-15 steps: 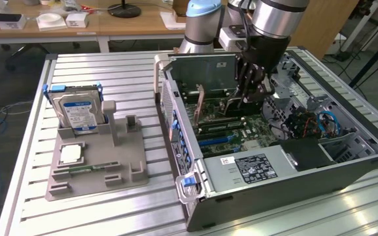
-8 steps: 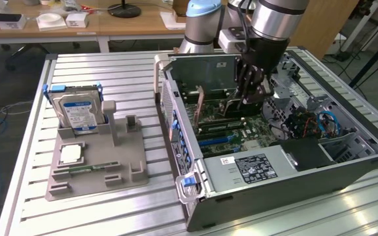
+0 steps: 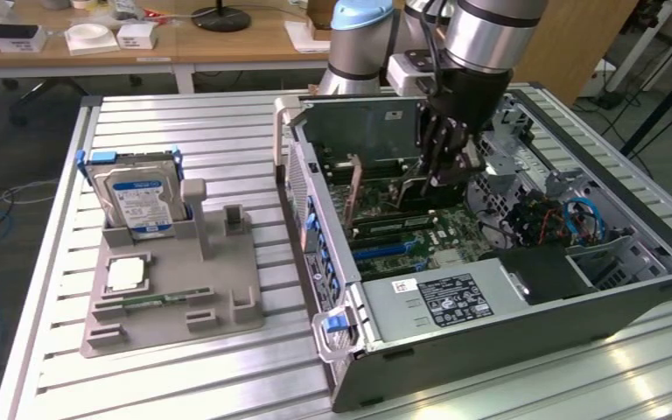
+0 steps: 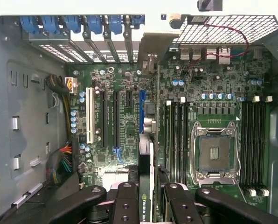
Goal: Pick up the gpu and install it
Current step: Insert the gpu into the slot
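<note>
Clenching the gpu (image 4: 146, 154) edge-on between its fingers (image 4: 127, 200), the hand (image 4: 149, 189) hangs above the motherboard (image 4: 209, 107).

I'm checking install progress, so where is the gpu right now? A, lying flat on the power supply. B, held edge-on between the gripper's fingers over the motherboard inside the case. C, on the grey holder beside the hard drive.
B: the wrist view shows the gpu clamped edge-on in the gripper, over the motherboard.
</note>
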Motion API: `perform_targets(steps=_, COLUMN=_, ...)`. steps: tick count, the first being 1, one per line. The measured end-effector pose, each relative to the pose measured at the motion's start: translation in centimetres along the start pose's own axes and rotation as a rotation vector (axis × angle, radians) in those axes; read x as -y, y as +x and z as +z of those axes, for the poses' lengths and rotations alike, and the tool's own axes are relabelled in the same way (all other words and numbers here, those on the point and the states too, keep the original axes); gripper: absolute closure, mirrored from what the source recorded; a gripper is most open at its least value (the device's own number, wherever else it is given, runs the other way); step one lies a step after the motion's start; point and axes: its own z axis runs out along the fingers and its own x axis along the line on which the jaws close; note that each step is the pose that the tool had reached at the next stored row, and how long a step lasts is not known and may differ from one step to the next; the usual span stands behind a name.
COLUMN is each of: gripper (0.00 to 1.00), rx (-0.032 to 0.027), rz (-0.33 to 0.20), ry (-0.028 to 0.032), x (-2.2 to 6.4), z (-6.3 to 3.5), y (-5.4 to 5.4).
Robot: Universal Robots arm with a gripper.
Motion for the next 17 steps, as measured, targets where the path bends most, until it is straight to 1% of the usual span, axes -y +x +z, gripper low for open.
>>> perform_targets(steps=4, gripper=0.74, rx=-0.0019, rz=0.000, ry=0.0008, x=-0.03, z=0.15, y=-0.03)
perform_targets(steps=10, gripper=0.74, rx=-0.0019, rz=0.000, ry=0.0010, x=-0.04, z=0.44, y=-0.04)
perform_targets(steps=17, gripper=0.74, rx=-0.0019, rz=0.000, ry=0.0010, x=-0.04, z=0.48, y=-0.03)
